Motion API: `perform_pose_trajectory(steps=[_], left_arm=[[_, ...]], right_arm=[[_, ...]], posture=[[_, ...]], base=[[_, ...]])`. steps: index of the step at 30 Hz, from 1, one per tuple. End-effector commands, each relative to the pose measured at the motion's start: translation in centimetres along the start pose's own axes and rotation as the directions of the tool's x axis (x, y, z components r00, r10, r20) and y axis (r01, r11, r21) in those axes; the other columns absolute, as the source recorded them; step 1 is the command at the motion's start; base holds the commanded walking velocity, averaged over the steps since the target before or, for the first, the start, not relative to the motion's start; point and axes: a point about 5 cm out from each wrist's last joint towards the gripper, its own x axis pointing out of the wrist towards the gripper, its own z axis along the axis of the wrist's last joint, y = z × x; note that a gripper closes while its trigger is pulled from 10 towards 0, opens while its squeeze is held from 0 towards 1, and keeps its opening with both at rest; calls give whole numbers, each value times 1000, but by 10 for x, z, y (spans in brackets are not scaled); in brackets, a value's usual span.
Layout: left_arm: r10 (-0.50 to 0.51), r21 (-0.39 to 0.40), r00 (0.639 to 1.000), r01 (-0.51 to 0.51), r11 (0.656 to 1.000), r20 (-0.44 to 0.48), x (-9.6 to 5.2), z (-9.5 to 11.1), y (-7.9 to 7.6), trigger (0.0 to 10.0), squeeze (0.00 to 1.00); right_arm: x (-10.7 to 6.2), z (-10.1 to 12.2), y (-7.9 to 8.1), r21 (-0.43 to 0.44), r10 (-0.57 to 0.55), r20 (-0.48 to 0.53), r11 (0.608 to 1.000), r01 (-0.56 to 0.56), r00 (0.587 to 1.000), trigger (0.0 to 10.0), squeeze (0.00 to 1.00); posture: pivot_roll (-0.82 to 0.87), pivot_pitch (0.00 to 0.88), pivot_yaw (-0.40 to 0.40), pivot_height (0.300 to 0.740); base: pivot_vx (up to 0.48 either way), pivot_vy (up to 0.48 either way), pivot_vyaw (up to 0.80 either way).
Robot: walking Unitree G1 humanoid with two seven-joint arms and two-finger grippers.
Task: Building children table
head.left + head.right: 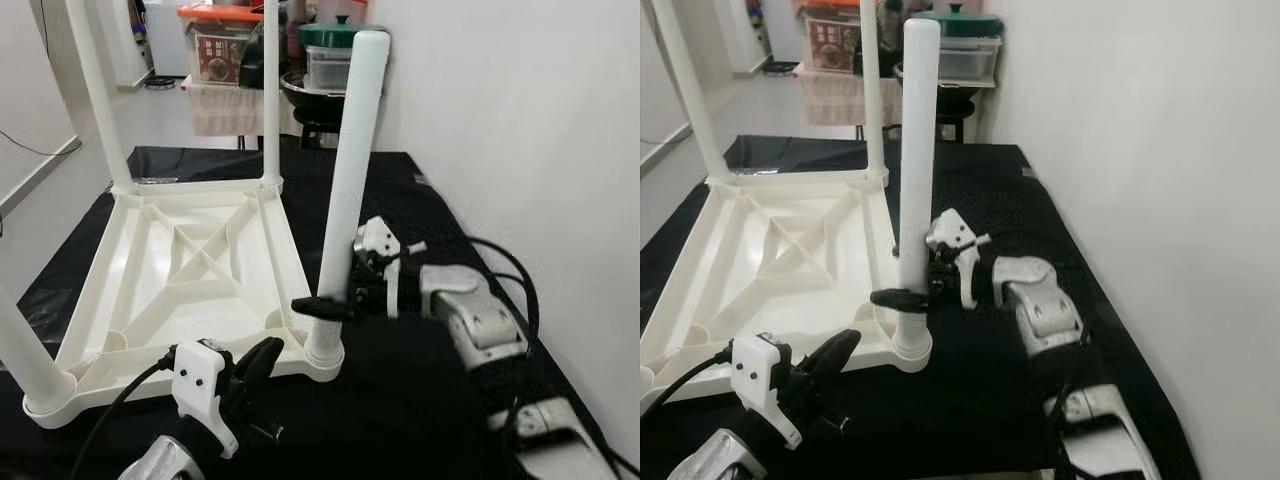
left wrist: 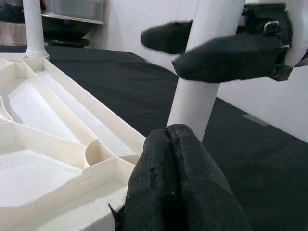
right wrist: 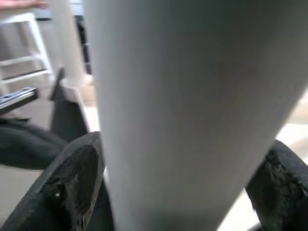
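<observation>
Nearest, the left gripper [image 1: 262, 362] hovers low at the near edge of the tabletop, its two padded black fingers [image 2: 178, 178] pressed together on nothing, just short of the near-right corner socket. There the right gripper [image 1: 322, 307] reaches in from the right, its two fingers open on either side of the leg [image 1: 346, 190], a smooth white plastic tube, slightly tapered with a rounded top, standing nearly upright in that socket. The tabletop [image 1: 190, 290] lies upside down on the black cloth [image 1: 420, 200]: cream moulded plastic, square, with raised ribs crossing in an X. Four legs show in all: one at the near-left corner [image 1: 25, 350] and two at the far corners [image 1: 100, 95]. Beyond, a clear storage box with a green lid [image 1: 335, 50] rests on a dark stand.
</observation>
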Motion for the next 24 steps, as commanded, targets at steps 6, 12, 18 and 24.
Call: perform_pose_trajectory(steps=[6,12,18,24], left_arm=[[3,-1,1000,-3,1000,-13,1,-5,-1,8000,0],[1,-3,1000,-1,1000,-9,2,-5,-2,8039,0],[1,-5,1000,-1,1000,-8,1,-4,-3,8078,0],[-1,-4,1000,1,1000,-7,-3,-1,-1,8078,0]], right_arm=[[-13,-6,-12,72,101,-16,992,-100,995,0,0],[-19,-12,-16,81,125,-4,989,-125,992,0,0],[-28,-17,-12,40,25,45,999,-26,999,0,0],[-20,-38,9,40,-281,-15,959,282,960,0,0]], posture=[[54,0,-108,740],[49,0,-110,740],[42,0,-106,740],[23,2,-105,740]], base=[[0,0,0],[0,0,0],[0,0,0],[0,0,0]])
